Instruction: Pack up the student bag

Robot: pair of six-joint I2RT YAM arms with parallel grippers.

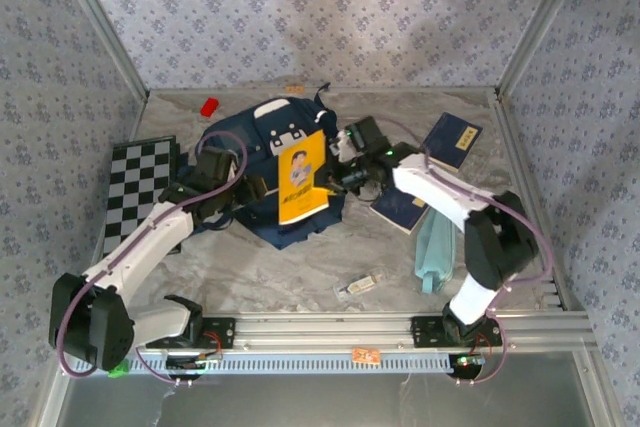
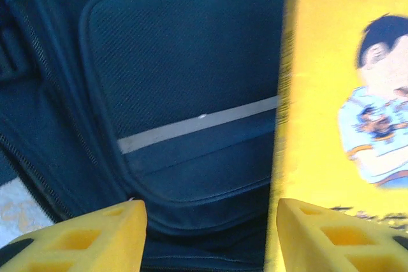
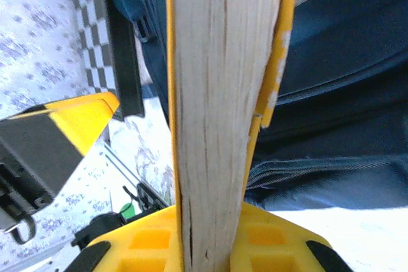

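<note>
So the yellow book (image 1: 302, 177) is held upright over the student bag (image 1: 228, 142), dead centre of the top view.
Top cam: checkerboard (image 1: 140, 187) at the bag's left, left gripper (image 1: 248, 190) by the book's left edge, right gripper (image 1: 335, 183) at its right edge. Left wrist cam: jaws spread apart over the bag's front pocket, book along the right side. Right wrist cam: fingers pinched on the book's page edge, navy bag at right.
</note>
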